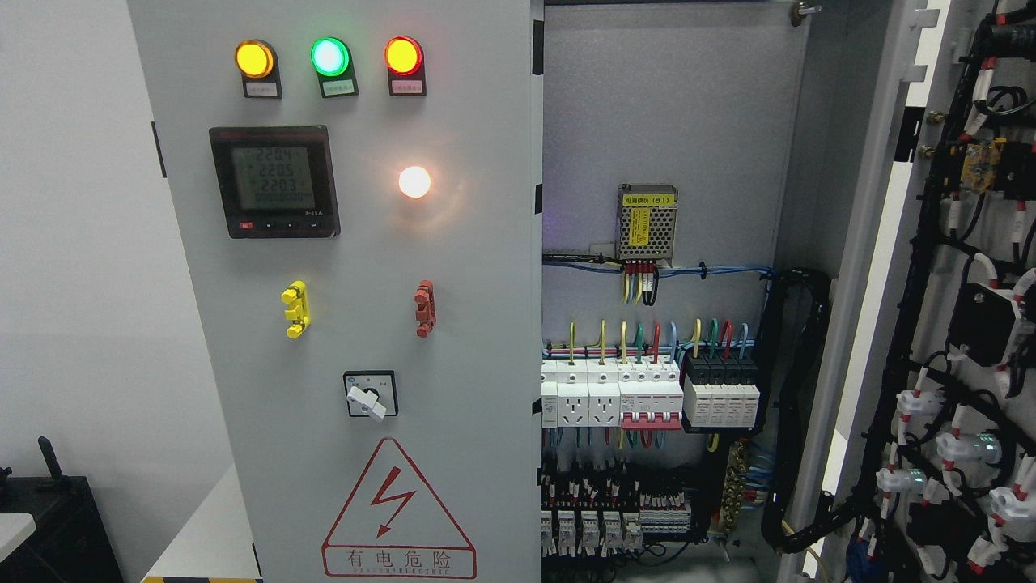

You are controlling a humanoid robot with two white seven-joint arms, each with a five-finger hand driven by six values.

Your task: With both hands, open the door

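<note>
Right door (963,324) stands swung open, upright, inner wiring facing left; left door (348,324) shut. No robot fingers visible; state undeterminable.

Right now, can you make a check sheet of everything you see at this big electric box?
Surface: grey left door, shut, three lit lamps at its top.
Job's things: right door swung wide open; breakers inside showing.
Clutter: nothing seen.
Grippers: neither hand in view.
Cables: coloured wires above the breakers; black cable bundle runs toward the open door.
Surroundings: white wall on the left; dark box at lower left.
</note>
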